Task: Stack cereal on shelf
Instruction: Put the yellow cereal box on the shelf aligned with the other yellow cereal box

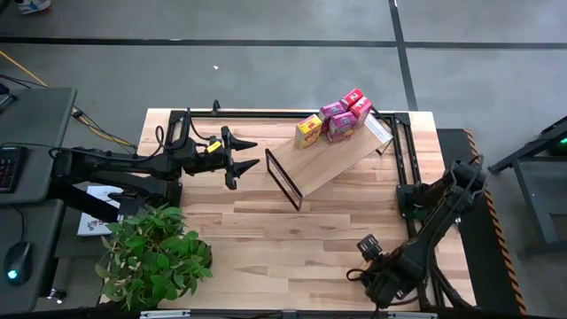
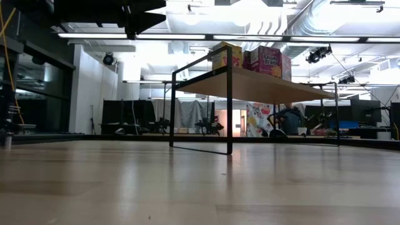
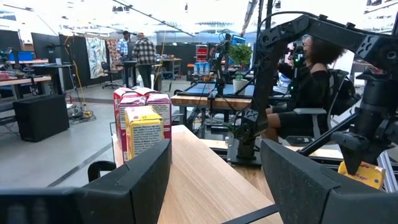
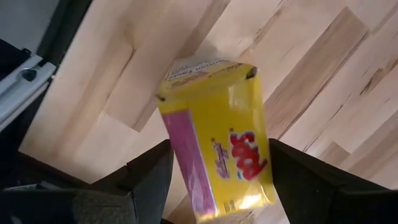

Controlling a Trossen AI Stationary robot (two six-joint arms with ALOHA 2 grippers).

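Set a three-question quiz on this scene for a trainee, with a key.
1. True or false: the left gripper holds a box.
2. What colour is the box in the right gripper? A red, B pink, C yellow.
3. How many boxes stand on the shelf?

Key: 1 false, its fingers are open and empty. 2 C. 3 five: two red, two pink, one yellow.
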